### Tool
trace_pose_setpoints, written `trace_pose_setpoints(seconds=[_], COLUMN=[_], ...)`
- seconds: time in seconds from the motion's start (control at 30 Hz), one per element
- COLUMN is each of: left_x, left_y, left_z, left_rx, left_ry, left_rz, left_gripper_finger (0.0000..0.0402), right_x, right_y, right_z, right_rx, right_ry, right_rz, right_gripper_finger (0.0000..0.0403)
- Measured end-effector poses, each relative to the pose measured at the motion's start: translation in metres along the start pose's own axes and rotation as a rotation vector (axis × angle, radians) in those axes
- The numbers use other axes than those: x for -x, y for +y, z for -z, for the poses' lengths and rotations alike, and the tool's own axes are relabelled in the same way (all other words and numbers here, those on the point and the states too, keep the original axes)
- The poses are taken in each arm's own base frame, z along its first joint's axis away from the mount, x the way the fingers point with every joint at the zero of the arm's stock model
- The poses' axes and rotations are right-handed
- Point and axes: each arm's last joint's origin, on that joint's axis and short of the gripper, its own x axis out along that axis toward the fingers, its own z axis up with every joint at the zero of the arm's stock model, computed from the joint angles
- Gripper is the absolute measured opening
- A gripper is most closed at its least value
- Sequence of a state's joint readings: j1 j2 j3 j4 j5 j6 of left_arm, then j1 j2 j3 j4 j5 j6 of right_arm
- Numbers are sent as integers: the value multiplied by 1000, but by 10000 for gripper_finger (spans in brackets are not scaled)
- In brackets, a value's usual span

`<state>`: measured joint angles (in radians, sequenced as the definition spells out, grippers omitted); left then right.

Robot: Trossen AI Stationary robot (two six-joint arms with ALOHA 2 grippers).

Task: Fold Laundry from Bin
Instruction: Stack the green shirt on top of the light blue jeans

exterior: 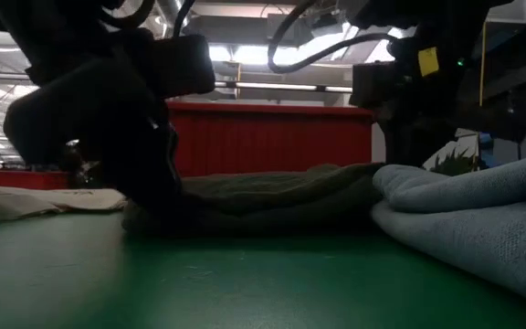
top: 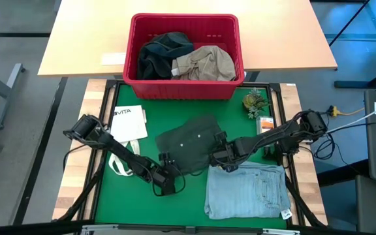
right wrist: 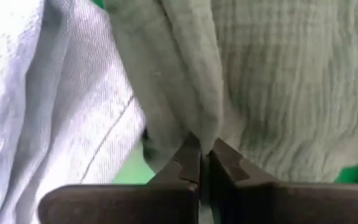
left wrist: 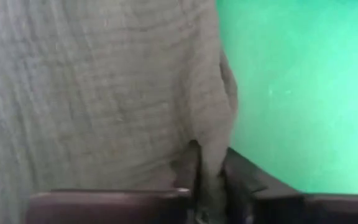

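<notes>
Both grippers pinch the dark green garment (top: 191, 145) on the green mat (top: 142, 202): left gripper (top: 168, 177) clamps its edge at seven o'clock, right gripper (top: 219, 156) its edge at four o'clock. Folded jeans (top: 248, 190) lie touching it at five o'clock, a white tote bag (top: 128, 127) at nine. Farther off at twelve, the red bin (top: 183, 86) holds dark (top: 162, 55) and khaki (top: 207, 63) pieces.

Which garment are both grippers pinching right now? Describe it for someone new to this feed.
On the green mat, in front of the red slotted plastic bin, lies a dark green crinkled cloth garment. It sits between the white tote bag and the folded light blue jeans, with small white buttons.
</notes>
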<state>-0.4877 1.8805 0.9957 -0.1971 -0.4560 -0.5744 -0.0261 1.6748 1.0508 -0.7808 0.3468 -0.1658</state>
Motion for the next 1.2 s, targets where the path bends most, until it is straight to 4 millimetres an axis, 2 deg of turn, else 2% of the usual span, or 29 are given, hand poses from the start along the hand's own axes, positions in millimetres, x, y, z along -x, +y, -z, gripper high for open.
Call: trace_pose_setpoints(seconds=[0.07,0.4,0.6,0.8,0.97,1.2], left_x=[1,10,24,21,22,26], left_y=[-1,11,25,32,43,53], left_z=[-4,-34,-56,-60,-68,-89], left_rx=[6,81,100,103,126,163], left_ry=[-7,-66,-92,-92,-106,-242], left_rz=[6,14,8,13,4,57], left_gripper_finger=[11,4,2,1,1,0], right_x=[6,43,51,52,62,81], right_y=[-2,-14,-16,-15,-17,-21], right_z=[4,23,30,38,48,69], right_rx=[3,-16,-13,-6,-21,-100], right_ry=[8,-24,-7,61,78,113], right_rz=[1,69,91,81,81,78], right_gripper_finger=[5,3,4,3,3,2])
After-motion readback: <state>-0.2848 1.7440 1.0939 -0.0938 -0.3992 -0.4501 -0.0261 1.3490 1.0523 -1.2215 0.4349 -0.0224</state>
